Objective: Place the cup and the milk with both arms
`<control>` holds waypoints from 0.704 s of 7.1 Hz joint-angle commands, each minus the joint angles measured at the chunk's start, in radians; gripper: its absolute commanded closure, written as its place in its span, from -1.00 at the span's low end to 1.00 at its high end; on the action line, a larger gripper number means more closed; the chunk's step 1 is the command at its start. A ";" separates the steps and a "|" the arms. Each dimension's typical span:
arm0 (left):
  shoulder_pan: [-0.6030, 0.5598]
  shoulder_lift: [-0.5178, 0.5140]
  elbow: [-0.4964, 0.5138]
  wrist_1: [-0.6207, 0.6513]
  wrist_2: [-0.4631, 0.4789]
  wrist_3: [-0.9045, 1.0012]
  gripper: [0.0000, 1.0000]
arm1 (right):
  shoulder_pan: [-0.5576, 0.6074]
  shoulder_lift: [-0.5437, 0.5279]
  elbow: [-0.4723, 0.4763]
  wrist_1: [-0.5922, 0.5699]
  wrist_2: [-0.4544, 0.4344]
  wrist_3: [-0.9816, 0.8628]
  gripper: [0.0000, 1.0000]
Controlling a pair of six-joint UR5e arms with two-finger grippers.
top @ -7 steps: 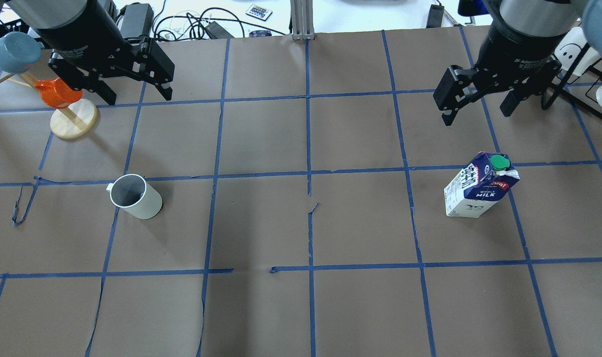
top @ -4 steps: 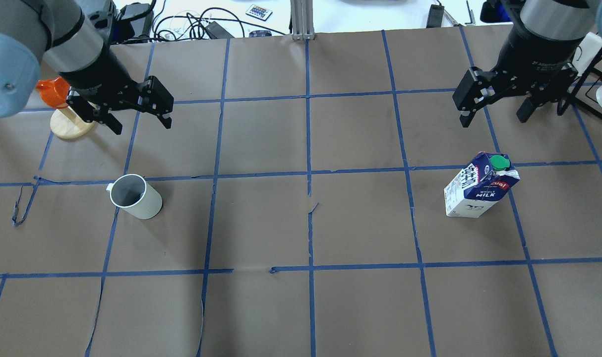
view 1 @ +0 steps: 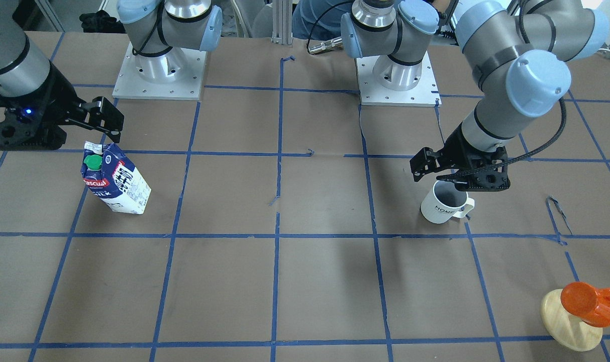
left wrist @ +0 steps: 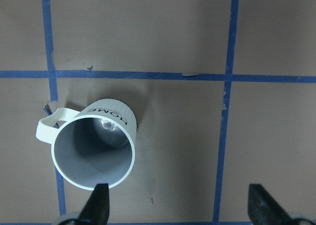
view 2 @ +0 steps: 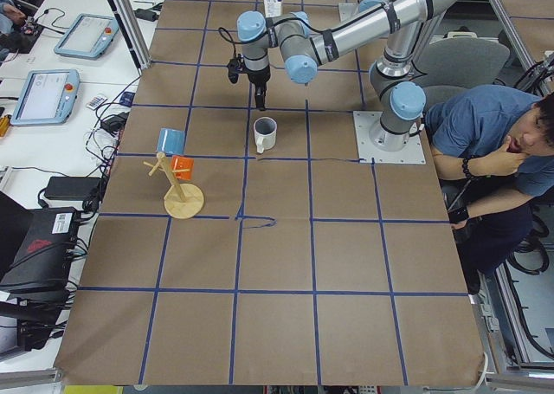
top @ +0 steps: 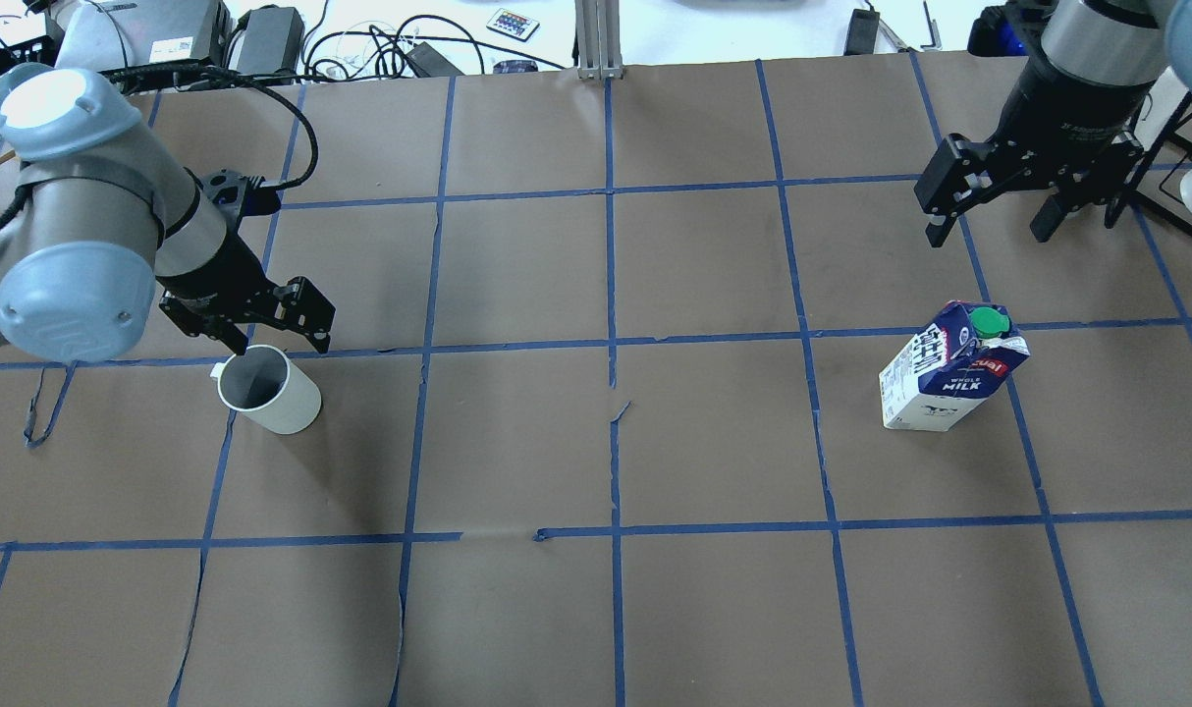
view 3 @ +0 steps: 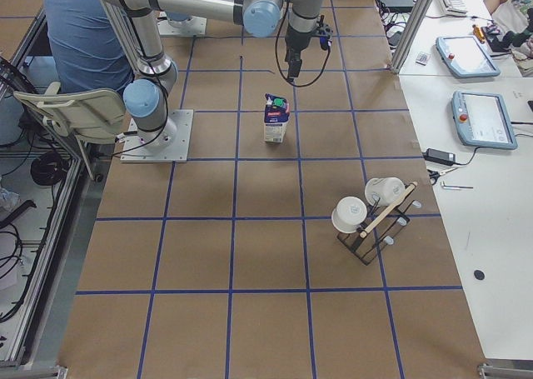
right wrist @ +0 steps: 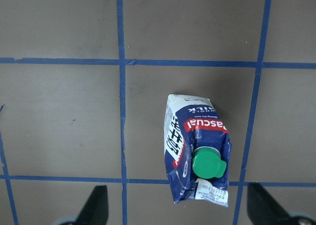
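The white cup point(top: 267, 390) with a grey inside stands upright on the left of the table, its handle to the view's left; "HOME" shows in the front view point(view 1: 443, 206). My left gripper point(top: 280, 344) is open, just above and behind the cup's rim. In the left wrist view the cup point(left wrist: 94, 153) sits by the left fingertip point(left wrist: 101, 198). The milk point(top: 952, 368), a blue-and-white carton with a green cap, stands on the right. My right gripper point(top: 989, 234) is open and empty, well behind and above the milk point(right wrist: 197, 153).
An orange cup on a wooden stand point(view 1: 581, 306) with a blue cup point(view 2: 170, 140) stands at the far left. A black rack with white mugs point(view 3: 375, 216) is at the far right. Cables and boxes lie beyond the back edge. A person point(view 2: 493, 151) sits by the bases.
My left arm has swung forward from the back left, bringing its open gripper down to the cup. My right gripper has drifted a little right and down. Cup and milk have not moved.
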 commanded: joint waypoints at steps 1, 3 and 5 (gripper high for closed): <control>0.019 -0.030 -0.074 0.087 0.008 0.017 -0.97 | -0.046 0.042 0.036 -0.073 -0.001 -0.053 -1.00; 0.020 -0.067 -0.068 0.093 0.007 -0.038 -0.68 | -0.066 0.072 0.140 -0.211 -0.001 -0.057 -1.00; 0.019 -0.079 -0.065 0.096 0.023 -0.032 0.99 | -0.066 0.072 0.182 -0.229 -0.003 -0.054 -1.00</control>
